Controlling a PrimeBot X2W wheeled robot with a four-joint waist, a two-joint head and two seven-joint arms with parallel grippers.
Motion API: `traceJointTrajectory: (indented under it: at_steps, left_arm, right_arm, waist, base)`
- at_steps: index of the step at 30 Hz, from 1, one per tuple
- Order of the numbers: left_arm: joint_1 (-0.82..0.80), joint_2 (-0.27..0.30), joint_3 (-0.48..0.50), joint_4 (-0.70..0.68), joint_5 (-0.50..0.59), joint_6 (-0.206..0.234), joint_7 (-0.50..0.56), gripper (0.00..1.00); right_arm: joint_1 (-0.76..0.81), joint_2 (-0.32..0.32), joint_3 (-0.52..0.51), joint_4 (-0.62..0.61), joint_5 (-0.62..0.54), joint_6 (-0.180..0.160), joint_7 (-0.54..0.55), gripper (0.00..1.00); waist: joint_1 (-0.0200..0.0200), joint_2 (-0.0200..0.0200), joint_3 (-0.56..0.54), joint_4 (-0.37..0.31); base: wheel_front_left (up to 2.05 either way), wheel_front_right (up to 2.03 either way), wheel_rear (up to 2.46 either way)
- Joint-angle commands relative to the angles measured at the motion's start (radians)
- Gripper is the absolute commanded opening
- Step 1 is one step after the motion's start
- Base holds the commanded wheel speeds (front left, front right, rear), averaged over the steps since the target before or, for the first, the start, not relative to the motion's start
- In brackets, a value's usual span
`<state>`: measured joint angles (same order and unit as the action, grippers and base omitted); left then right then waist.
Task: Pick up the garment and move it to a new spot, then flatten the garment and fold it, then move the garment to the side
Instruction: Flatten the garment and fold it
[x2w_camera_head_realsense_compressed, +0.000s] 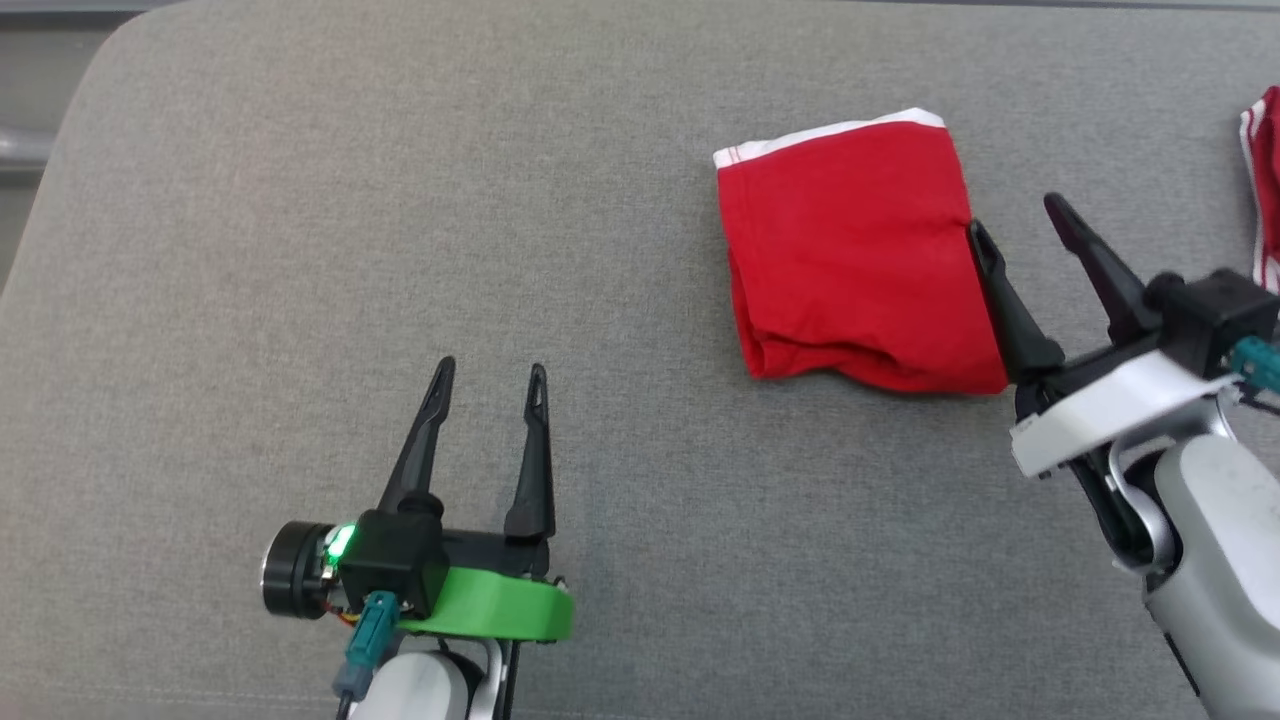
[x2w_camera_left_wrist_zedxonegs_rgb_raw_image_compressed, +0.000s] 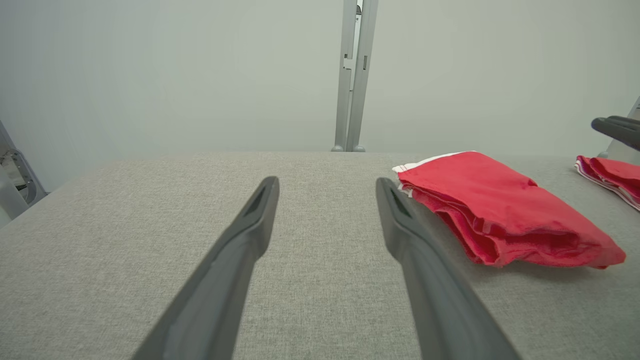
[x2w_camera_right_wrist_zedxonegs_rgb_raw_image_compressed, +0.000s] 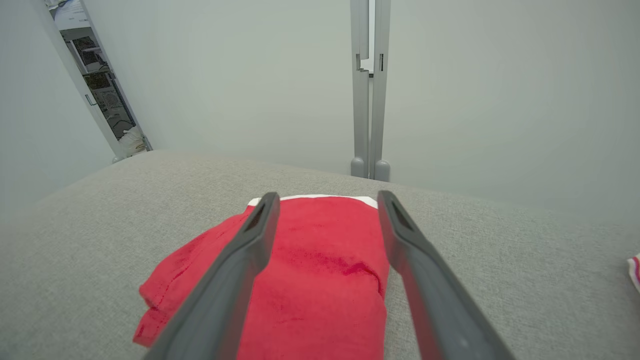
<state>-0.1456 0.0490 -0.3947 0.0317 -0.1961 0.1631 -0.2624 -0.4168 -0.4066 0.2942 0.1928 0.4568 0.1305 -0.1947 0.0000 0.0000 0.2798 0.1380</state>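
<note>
The garment (x2w_camera_head_realsense_compressed: 855, 255) is red with a white band along its far edge, and it lies folded into a rough square on the grey table (x2w_camera_head_realsense_compressed: 400, 200), right of centre. My right gripper (x2w_camera_head_realsense_compressed: 1018, 218) stands open at the garment's right edge, one fingertip over that edge, holding nothing. In the right wrist view the garment (x2w_camera_right_wrist_zedxonegs_rgb_raw_image_compressed: 320, 280) lies below and between the spread fingers (x2w_camera_right_wrist_zedxonegs_rgb_raw_image_compressed: 240, 270). My left gripper (x2w_camera_head_realsense_compressed: 490, 372) is open over bare table at the lower left, well apart from the cloth. The left wrist view has the garment (x2w_camera_left_wrist_zedxonegs_rgb_raw_image_compressed: 505, 210) to the right of its fingers.
Another red cloth with white stripes (x2w_camera_head_realsense_compressed: 1265, 190) lies at the table's right edge, also seen as a red cloth (x2w_camera_left_wrist_zedxonegs_rgb_raw_image_compressed: 610, 175) in the left wrist view. A grey upright post (x2w_camera_right_wrist_zedxonegs_rgb_raw_image_compressed: 369, 90) stands beyond the table's far edge. The table's left corner is rounded.
</note>
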Motion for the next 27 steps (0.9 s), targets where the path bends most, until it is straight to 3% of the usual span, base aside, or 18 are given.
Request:
traceJointTrajectory:
  at_steps: [1, 5, 10, 16, 27]
  left_arm:
    - [0.024, 0.003, 0.013, 0.002, -0.006, -0.003, -0.003, 1.00]
    - [0.067, 0.003, 0.052, 0.013, -0.007, -0.017, -0.003, 1.00]
    - [0.124, 0.003, 0.089, 0.000, -0.007, -0.026, -0.003, 1.00]
    - [0.212, 0.003, 0.122, -0.019, 0.006, -0.021, -0.003, 1.00]
    - [0.291, 0.003, 0.163, -0.042, 0.085, -0.064, -0.003, 1.00]
  right_arm:
    - [0.029, 0.010, -0.009, 0.019, -0.016, 0.000, -0.024, 1.00]
    - [0.102, 0.050, -0.046, 0.074, -0.061, 0.000, -0.069, 1.00]
    - [0.230, 0.148, -0.155, -0.038, -0.155, 0.000, -0.069, 1.00]
    - [0.389, 0.232, -0.209, -0.142, -0.227, 0.000, -0.070, 1.00]
    - [0.508, 0.278, -0.209, -0.160, -0.277, 0.000, -0.070, 1.00]
  waist:
    - [0.0000, 0.0000, -0.067, -0.054]
    - [0.0000, 0.0000, -0.119, -0.074]
    - [0.0000, 0.0000, -0.183, -0.085]
    - [0.0000, 0.0000, -0.266, -0.086]
    - [0.0000, 0.0000, -0.306, -0.088]
  base:
    - [0.00, 0.00, 0.00]
    - [0.00, 0.00, 0.00]
    - [0.00, 0.00, 0.00]
    - [0.00, 0.00, 0.00]
    - [0.00, 0.00, 0.00]
